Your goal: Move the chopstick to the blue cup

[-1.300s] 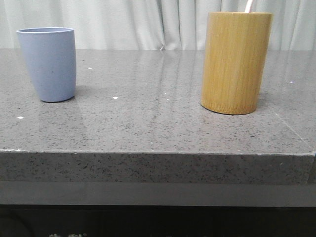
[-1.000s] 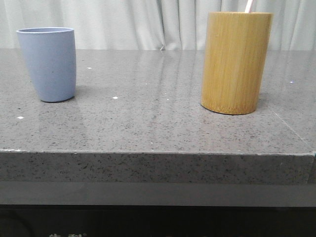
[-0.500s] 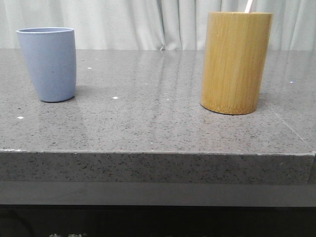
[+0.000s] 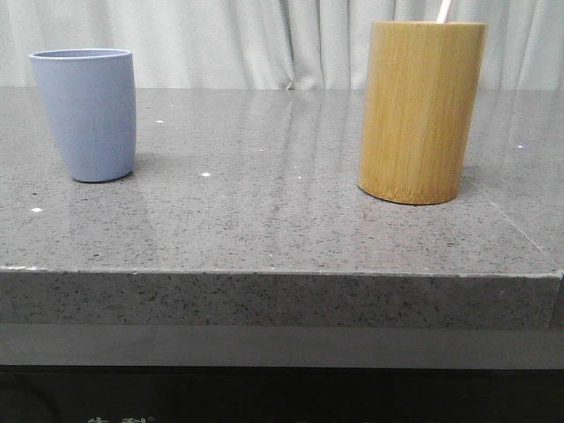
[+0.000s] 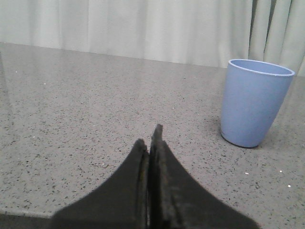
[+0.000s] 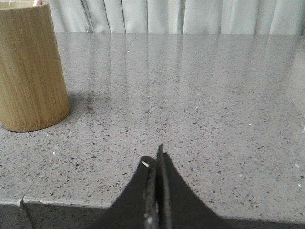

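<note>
The blue cup [image 4: 85, 114] stands upright at the table's left; it also shows in the left wrist view [image 5: 255, 101]. A pale pink chopstick tip [image 4: 443, 11] pokes out of the tall bamboo holder [image 4: 419, 110] at the right; the rest is hidden inside. The holder also shows in the right wrist view [image 6: 29, 67], with a pink tip [image 6: 36, 3] at its rim. My left gripper [image 5: 149, 138] is shut and empty, low over the table, short of the cup. My right gripper [image 6: 155, 160] is shut and empty near the front edge, away from the holder. Neither gripper shows in the front view.
The grey speckled stone table [image 4: 264, 203] has a front edge [image 4: 282, 275] close to the camera. White curtains [image 4: 264, 40] hang behind it. The table's near edge [image 6: 62, 202] shows by the right gripper.
</note>
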`<state>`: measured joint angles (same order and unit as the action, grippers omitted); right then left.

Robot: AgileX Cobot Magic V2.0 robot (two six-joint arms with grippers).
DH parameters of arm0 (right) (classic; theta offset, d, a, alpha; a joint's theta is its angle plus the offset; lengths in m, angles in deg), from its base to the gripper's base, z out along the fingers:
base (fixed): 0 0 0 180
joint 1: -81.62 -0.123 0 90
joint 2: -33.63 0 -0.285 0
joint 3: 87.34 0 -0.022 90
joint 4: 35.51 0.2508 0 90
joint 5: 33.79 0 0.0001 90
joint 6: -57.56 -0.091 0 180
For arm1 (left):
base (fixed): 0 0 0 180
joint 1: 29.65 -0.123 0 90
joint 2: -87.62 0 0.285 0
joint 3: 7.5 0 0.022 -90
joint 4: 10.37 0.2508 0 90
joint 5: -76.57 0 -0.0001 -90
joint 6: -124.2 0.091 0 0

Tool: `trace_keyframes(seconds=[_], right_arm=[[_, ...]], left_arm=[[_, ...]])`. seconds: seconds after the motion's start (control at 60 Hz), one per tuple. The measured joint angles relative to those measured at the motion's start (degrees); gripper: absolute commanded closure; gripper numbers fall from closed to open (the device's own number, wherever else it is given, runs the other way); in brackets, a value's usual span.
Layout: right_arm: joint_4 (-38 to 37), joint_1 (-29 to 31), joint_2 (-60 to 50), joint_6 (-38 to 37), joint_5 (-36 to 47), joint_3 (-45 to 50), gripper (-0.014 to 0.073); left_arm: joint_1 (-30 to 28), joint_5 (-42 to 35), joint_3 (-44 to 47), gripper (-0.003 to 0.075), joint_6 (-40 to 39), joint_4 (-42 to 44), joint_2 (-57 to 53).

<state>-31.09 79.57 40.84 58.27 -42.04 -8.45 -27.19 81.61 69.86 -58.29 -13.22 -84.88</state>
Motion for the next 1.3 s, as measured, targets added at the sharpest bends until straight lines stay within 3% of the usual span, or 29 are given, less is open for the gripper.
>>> trace_keyframes(seconds=[0.167,0.367,0.583,0.717,0.817,1.1,1.183,1.3], right_arm=[[0.0,0.0,0.0,0.0,1.8,0.0,0.0716],[0.0,0.0,0.0,0.0,6.2,-1.8,0.0716],[0.0,0.0,1.0,0.0,-3.0,-15.5,0.0716],[0.0,0.0,9.4,0.0,-11.0,-25.6,0.0716],[0.0,0.0,16.7,0.0,-12.2,-30.6,0.0716],[0.0,0.0,27.0,0.0,-12.3,-34.7,0.0713],[0.0,0.0,27.2,0.0,-12.1,-34.7,0.0666],[0.0,0.0,27.2,0.0,-12.0,-34.8,0.0476]], left_arm=[[0.0,-0.6,0.0,0.0739,0.0,0.0,0.0],[0.0,-6.5,-0.8,0.0739,0.0,0.0,0.0],[0.0,-1.0,-11.5,0.0739,0.0,0.0,0.9],[0.0,5.9,-22.1,0.0739,0.0,0.0,11.0],[0.0,6.6,-26.9,0.0739,0.0,0.0,18.8],[-0.2,6.9,-30.8,0.0734,0.0,0.0,30.7],[-0.2,7.0,-30.8,0.0671,0.0,0.0,31.0],[-0.2,7.0,-30.8,0.0417,0.0,0.0,31.0]])
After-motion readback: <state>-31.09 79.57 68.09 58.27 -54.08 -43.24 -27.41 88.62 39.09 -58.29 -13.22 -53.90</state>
